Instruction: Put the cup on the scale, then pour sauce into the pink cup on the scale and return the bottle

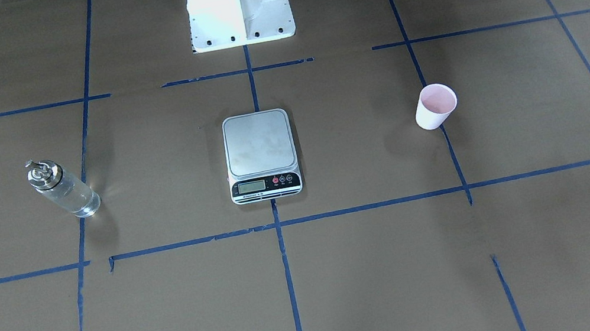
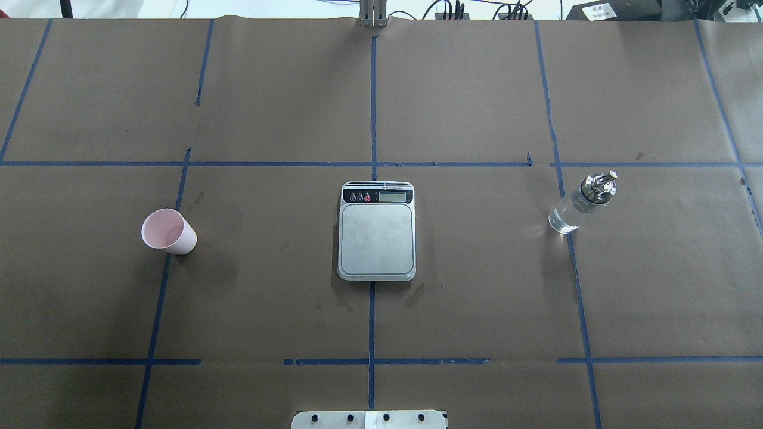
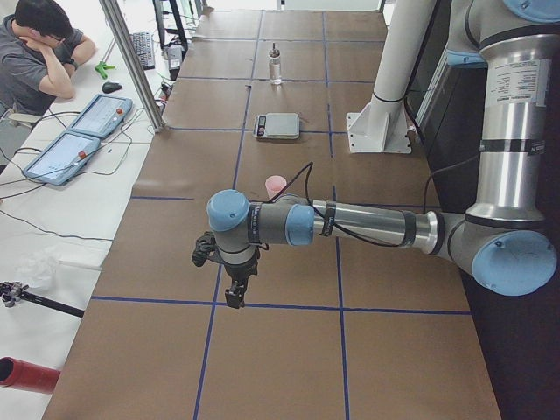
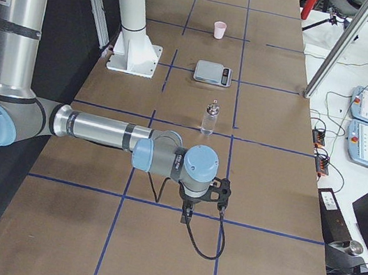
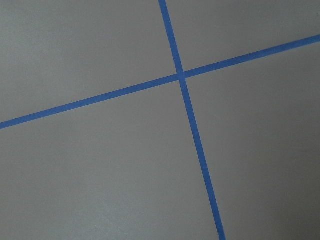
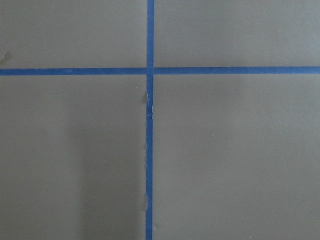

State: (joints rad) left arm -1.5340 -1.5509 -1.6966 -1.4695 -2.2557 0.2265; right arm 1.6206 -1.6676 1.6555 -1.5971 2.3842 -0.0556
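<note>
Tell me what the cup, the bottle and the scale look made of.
The cup: likely paper, matte pale pink with no shine. The bottle: clear glass or hard plastic, with a see-through body; its cap looks like metal, silvery with glints. The scale: the top plate seems to be brushed steel, with a dull grey sheen.

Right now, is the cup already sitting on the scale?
No, the cup stands well apart from the scale, on the robot's left, and the platform is bare.

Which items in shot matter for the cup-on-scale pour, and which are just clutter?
Job: small pink paper cup; flat steel-topped digital scale; clear glass bottle with silver cap.
Lying about: blue-framed tablets; black keyboard; red tube; seated person.
</note>
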